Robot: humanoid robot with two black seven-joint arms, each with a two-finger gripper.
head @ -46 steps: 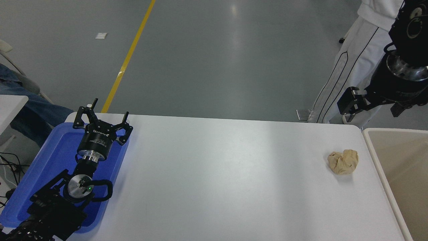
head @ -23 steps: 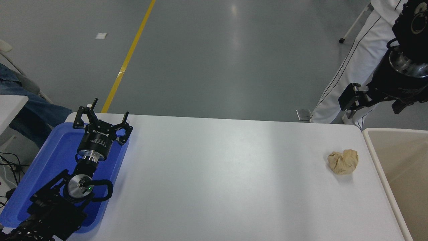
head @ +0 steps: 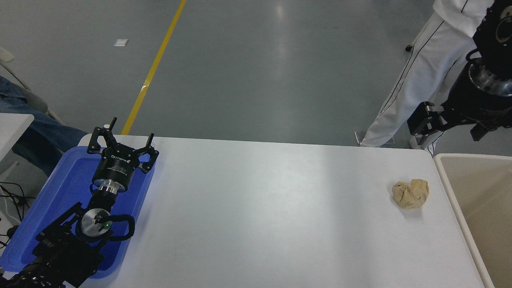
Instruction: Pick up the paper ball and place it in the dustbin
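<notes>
Paper ball [head: 411,193] lies on white table [head: 260,208], near right edge, just beside dustbin [head: 448,188]; visible part of bin bare. My right pincer [head: 425,123] hangs high beyond table's far edge, empty; whether spread or clenched, cannot tell. My left pincer [head: 122,140] spread, empty, over blue tray [head: 68,180].

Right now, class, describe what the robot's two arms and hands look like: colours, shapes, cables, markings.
Both arms are black. The left hand has thin pronged fingers on a round body with white lettering, a silver ring, a looping black cable and a green light. The right hand is blocky, below a silver ring.
</notes>
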